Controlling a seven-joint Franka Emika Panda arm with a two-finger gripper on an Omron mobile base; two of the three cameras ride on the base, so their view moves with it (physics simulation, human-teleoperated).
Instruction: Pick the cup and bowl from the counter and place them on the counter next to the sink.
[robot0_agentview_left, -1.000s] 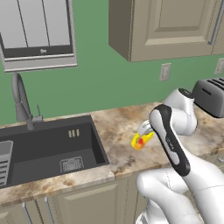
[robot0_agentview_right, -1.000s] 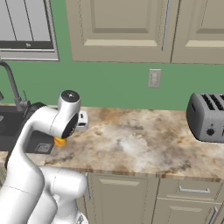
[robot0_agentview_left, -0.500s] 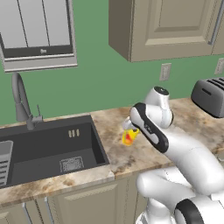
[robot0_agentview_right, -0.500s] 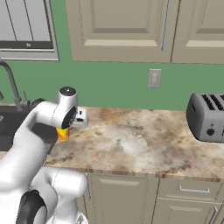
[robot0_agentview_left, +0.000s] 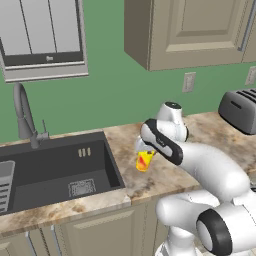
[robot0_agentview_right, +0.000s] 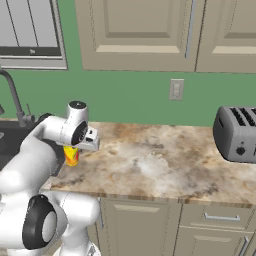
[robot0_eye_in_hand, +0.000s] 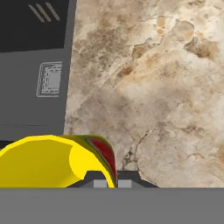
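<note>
Right now claw (robot0_eye_in_hand: 106, 183) is clamped on the cup (robot0_agentview_left: 144, 160) rim, one finger inside the wall, cup hanging over the table (robot0_agentview_right: 165, 160) just beside the sink (robot0_agentview_left: 55, 172). Prob. light, stiff, smooth-walled, so rim pinch could slip; lower gently.

toaster: silver-grey four-slot metal toaster (robot0_agentview_right: 236, 132), parked way off to the right of the wall outlet
outlet: pale beige wall outlet (robot0_agentview_right: 176, 89) on the green wall (robot0_agentview_left: 110, 95)
cabinets: beige panelled upper cabinets (robot0_agentview_right: 145, 32), right above the outlet
window: white-framed window (robot0_agentview_left: 42, 37), far left of the outlet
</note>
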